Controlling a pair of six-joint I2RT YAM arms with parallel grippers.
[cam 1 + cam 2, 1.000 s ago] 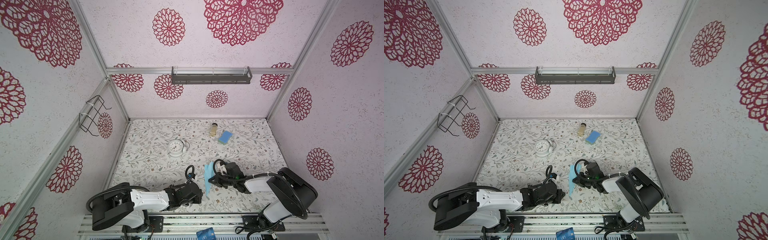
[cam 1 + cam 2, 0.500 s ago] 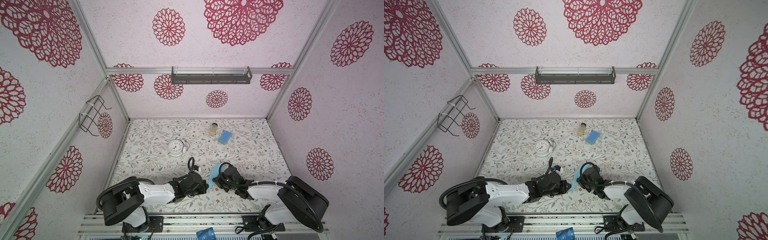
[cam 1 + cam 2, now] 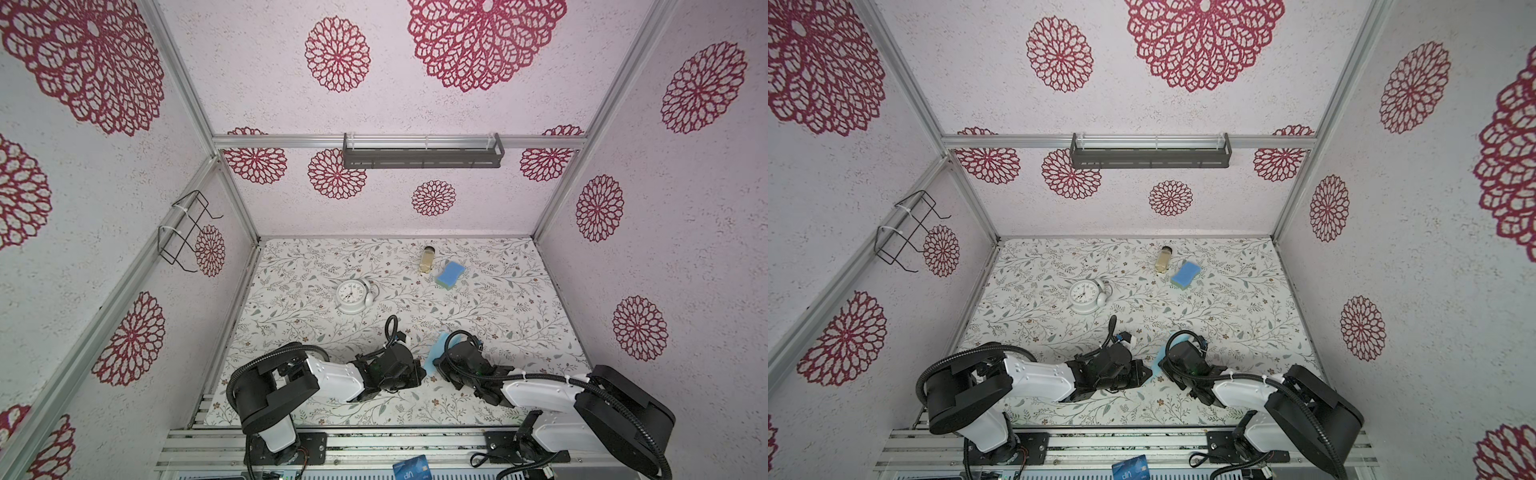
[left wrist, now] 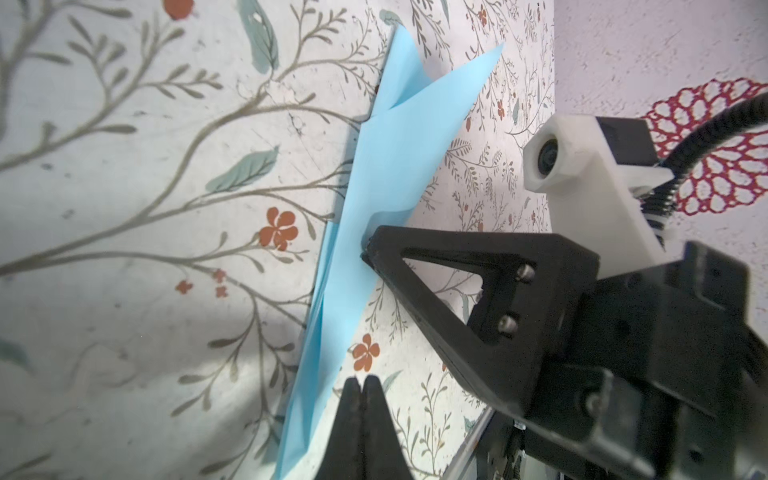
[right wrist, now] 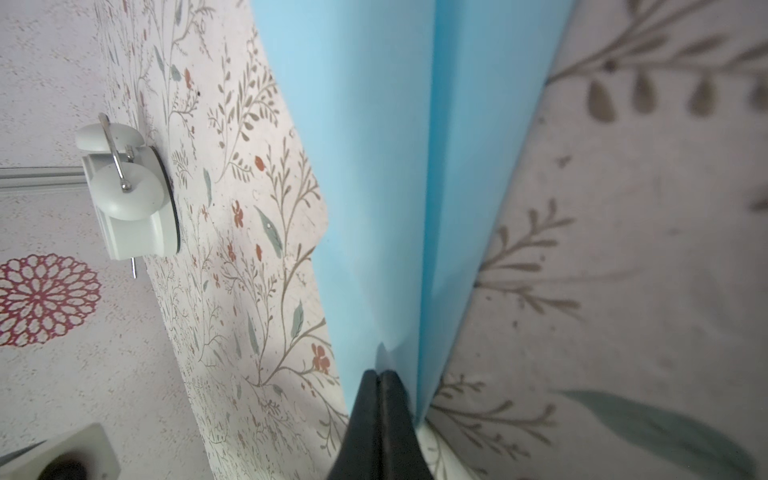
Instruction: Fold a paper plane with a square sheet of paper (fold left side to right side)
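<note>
Right end effector (image 4: 368,250) nips paper plane (image 4: 390,166) (wrist views only), left end effector (image 4: 360,383) closed

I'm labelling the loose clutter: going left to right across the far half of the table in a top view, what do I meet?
Clock → bottle → sponge.

The paper plane (image 4: 386,166) is plain light blue. The tabletop (image 3: 498,299) is white, strewn with grey-green leafy sprigs and small rust-red flowers. The walls (image 3: 257,62) are pale pinkish-white with crimson lacework rosettes. The clock (image 3: 351,296) is white; the sponge (image 3: 451,272) blue over green; the small bottle (image 3: 428,259) seems yellowish. The card (image 3: 411,468) is dark blue with white lettering.
</note>
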